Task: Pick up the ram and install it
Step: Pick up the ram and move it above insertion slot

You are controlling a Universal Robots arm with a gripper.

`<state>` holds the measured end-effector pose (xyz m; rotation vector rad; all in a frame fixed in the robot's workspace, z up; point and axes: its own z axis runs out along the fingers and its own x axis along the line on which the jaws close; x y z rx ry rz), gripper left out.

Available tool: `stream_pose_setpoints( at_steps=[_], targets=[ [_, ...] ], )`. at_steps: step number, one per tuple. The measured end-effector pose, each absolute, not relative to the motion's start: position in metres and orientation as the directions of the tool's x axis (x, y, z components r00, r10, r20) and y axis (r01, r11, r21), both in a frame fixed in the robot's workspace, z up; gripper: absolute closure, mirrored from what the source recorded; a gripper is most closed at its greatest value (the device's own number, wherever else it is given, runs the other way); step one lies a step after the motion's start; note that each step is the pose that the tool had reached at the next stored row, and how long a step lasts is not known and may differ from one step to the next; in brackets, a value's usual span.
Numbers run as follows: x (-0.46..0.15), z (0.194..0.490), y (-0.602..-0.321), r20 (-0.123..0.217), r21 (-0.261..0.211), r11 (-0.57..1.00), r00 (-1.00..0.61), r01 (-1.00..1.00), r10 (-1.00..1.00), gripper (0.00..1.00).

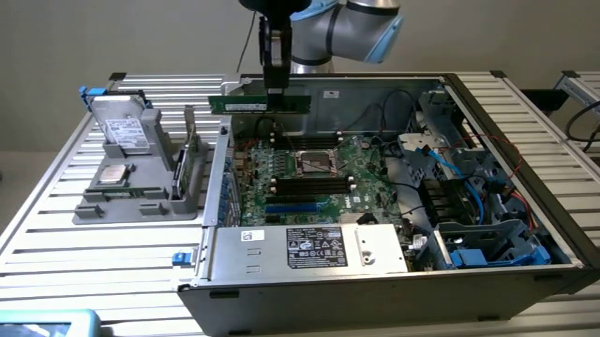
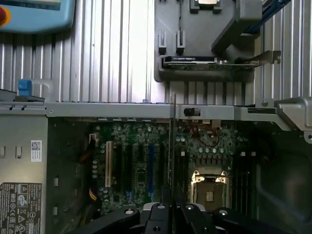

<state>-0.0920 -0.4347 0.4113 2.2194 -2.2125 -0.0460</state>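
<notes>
1. Gripper [image 1: 275,90] – closed on the ram [image 1: 246,104]. The fingers clamp the stick's upper long edge near its middle and carry its whole weight.
2. The ram hangs level and on edge, its green face with the white label turned toward the exterior view. It is in the air, at about the height of the rim of the computer case [image 1: 375,298], over the case's far corner on the exterior view's left.
3. The ram is clear of the motherboard [image 1: 281,168] and touches nothing but the fingers.
4. In the wrist view the ram [image 2: 172,146] is seen edge-on, a thin line running out from the gripper [image 2: 171,210] over the board between the expansion slots [image 2: 146,165] and the processor socket [image 2: 208,187].
5. The long black memory slots [image 1: 310,184] lie just beside the processor socket [image 1: 317,163], well below the held stick.
6. The case lies open on its side on the slatted table [image 1: 75,246], with the power supply [image 1: 310,247] along its near edge.
7. A grey fixture [image 1: 140,205] stands on the table just beside the case's wall on the exterior view's left – it holds a hard drive [image 1: 125,133] and a small silver processor chip [image 1: 114,174].
8. A blue pendant [image 2: 34,14] rests at the table's near corner.
</notes>
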Motion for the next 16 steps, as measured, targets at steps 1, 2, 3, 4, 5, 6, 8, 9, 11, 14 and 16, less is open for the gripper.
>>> stream_pose_setpoints(
  at_steps=[1,2,3,4,5,6,8,9,11,14,16],
  targets=[
    [-0.088,0.411,-0.435,-0.016,0.026,-0.003,0.003,-1.0,-1.0,0.86],
    [-0.083,0.411,-0.435,-0.016,0.026,-0.003,0.003,-1.0,-1.0,0.86],
    [-0.078,0.41,-0.435,-0.016,0.026,-0.003,0.003,-1.0,-1.0,0.86],
    [-0.074,0.41,-0.435,-0.016,0.026,-0.003,0.003,-1.0,-1.0,0.86],
    [-0.069,0.409,-0.434,-0.016,0.026,-0.003,0.003,-1.0,-1.0,0.86],
    [-0.065,0.408,-0.434,-0.016,0.026,-0.003,0.003,-1.0,-1.0,0.86],
    [-0.056,0.407,-0.433,-0.016,0.026,-0.003,0.003,-1.0,-1.0,0.86],
    [-0.051,0.406,-0.432,-0.016,0.026,-0.003,0.003,-1.0,-1.0,0.86],
    [-0.045,0.405,-0.43,-0.016,0.026,-0.003,0.003,-1.0,-1.0,0.86],
    [-0.037,0.404,-0.425,-0.015,0.025,-0.003,0.003,-1.0,-1.0,0.86],
    [-0.035,0.403,-0.421,-0.016,0.023,-0.003,0.003,-1.0,-1.0,0.86]
  ],
)
